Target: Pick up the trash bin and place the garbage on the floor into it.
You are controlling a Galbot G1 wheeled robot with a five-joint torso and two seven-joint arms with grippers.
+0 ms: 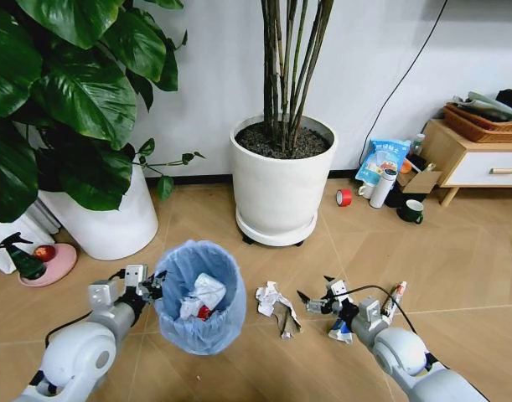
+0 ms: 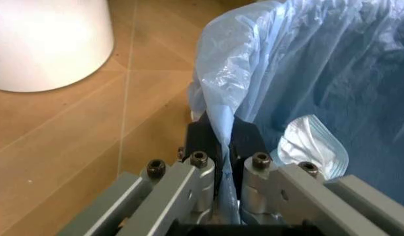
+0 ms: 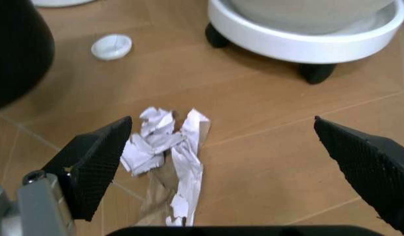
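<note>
My left gripper (image 1: 155, 286) is shut on the near-left rim of the trash bin (image 1: 199, 295), which is lined with a crinkly light-blue bag. In the left wrist view its fingers (image 2: 245, 140) pinch the bag and rim (image 2: 218, 118). White paper (image 1: 207, 291) and something red lie inside the bin. On the floor (image 1: 457, 268) to the bin's right lies a crumpled white paper wad (image 1: 276, 306). My right gripper (image 1: 310, 303) hangs open just beside the wad. In the right wrist view the wad (image 3: 166, 147) sits under the spread fingers (image 3: 97, 167). A white disc lid (image 3: 111, 46) lies farther off. A blue-white wrapper (image 1: 339, 332) and a tube (image 1: 395, 298) rest by my right arm.
A large white plant pot on a wheeled tray (image 1: 279, 180) stands straight behind the litter, another white pot (image 1: 113, 222) at the left. A spray bottle and pink dish (image 1: 38, 261) sit far left. A red tape roll (image 1: 344, 197), bottle, mug (image 1: 413, 211) and wooden cabinet (image 1: 478, 163) are at the right.
</note>
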